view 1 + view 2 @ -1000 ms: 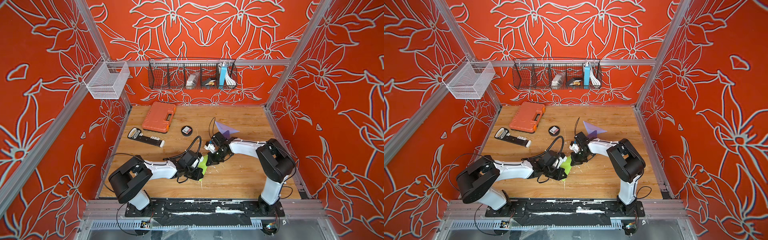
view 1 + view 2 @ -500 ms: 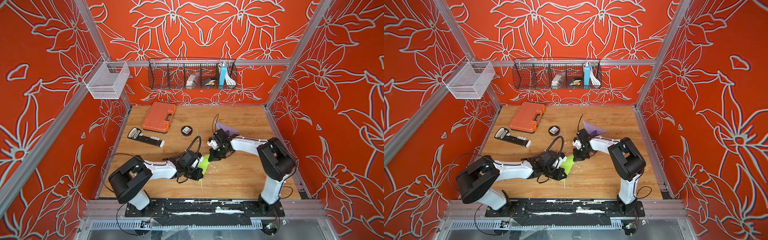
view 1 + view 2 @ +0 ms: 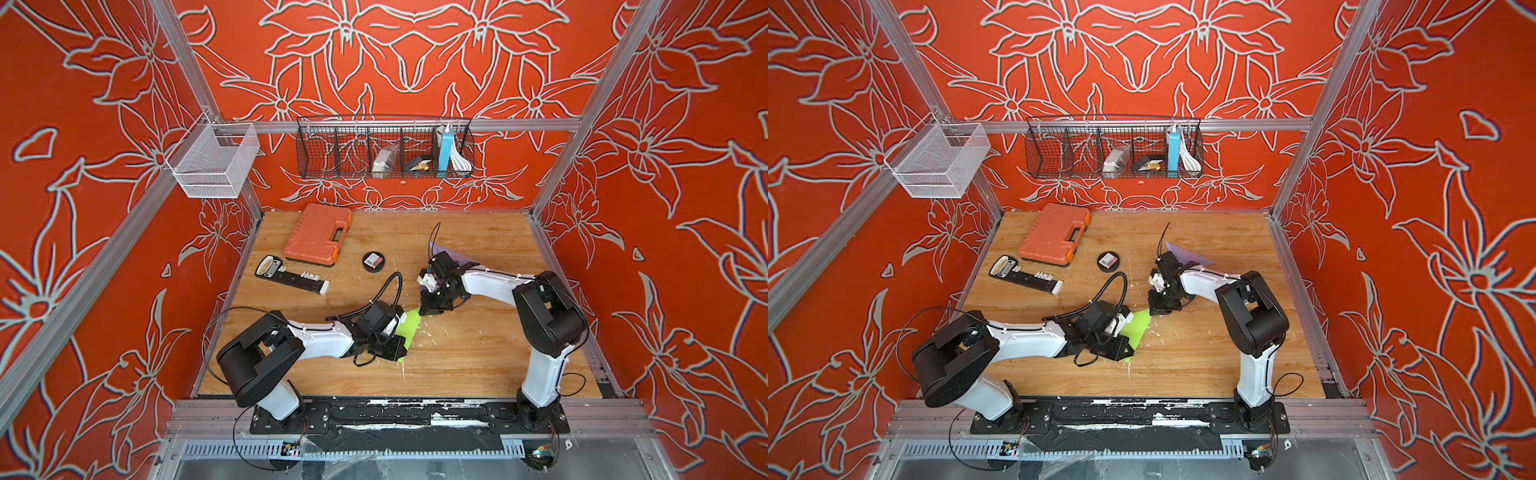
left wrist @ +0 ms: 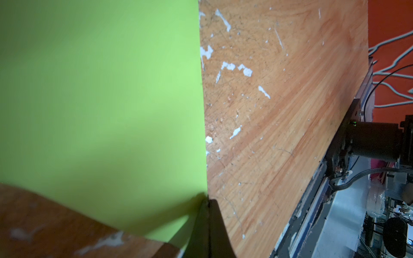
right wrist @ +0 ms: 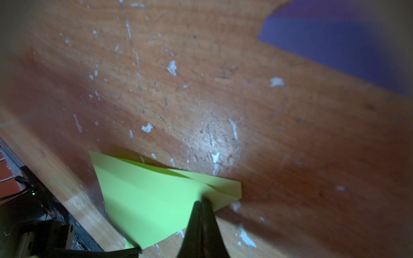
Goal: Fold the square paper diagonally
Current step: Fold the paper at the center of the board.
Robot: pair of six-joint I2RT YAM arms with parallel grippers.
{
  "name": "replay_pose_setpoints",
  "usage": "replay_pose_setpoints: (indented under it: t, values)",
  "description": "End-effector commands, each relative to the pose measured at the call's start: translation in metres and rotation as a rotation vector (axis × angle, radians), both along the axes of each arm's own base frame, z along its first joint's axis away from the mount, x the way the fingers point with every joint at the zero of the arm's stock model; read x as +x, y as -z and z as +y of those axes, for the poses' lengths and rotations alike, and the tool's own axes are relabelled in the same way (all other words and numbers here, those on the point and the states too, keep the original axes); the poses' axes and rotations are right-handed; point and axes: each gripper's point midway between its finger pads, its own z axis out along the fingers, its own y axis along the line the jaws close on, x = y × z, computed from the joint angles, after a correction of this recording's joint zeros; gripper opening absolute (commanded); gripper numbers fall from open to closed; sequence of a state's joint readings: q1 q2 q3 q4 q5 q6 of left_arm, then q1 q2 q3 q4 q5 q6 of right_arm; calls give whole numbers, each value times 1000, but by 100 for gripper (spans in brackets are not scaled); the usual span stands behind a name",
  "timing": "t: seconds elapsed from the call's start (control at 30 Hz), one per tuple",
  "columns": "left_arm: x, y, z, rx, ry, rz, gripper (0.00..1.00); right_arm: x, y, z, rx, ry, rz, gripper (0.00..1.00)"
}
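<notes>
Already the green paper [image 5: 152,196] lies doubled into a triangle, layers slightly askew; left gripper [image 4: 208,202] and right gripper [image 5: 201,201], jaws together, press its near and far corners, so probably only firming the crease remains

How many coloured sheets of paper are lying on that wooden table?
2. A green paper lies near the middle of the table; a purple paper lies farther back, partly covered by the right arm. More could be hidden under the arms.

Matt green paper [image 5: 156,201], scuffed wooden tabletop [image 5: 201,100]
</notes>
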State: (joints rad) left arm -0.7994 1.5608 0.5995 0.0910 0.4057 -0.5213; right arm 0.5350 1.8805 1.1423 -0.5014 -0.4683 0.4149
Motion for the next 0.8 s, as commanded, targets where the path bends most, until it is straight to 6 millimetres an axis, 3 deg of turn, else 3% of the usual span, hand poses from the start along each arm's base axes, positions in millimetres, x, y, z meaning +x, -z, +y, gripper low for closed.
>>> replay_pose_setpoints:
  t: [0.0, 0.23, 0.57, 0.67, 0.77]
  values:
    - [-20, 26, 25, 105, -16, 92, 0, 8, 40, -49, -238, 62, 0, 0]
    - [-22, 22, 26, 93, -18, 92, 0, 16, 44, -52, -246, 81, -3, 0]
    - [-33, 19, 42, 107, -39, 87, 0, 30, 43, -57, -245, 130, -23, 0]
    - [-33, 17, 45, 110, -50, 81, 0, 40, 31, -51, -202, 132, -60, 0]
    - [-30, 11, 48, 119, -63, 55, 0, 53, 3, -42, -146, 123, -128, 0]
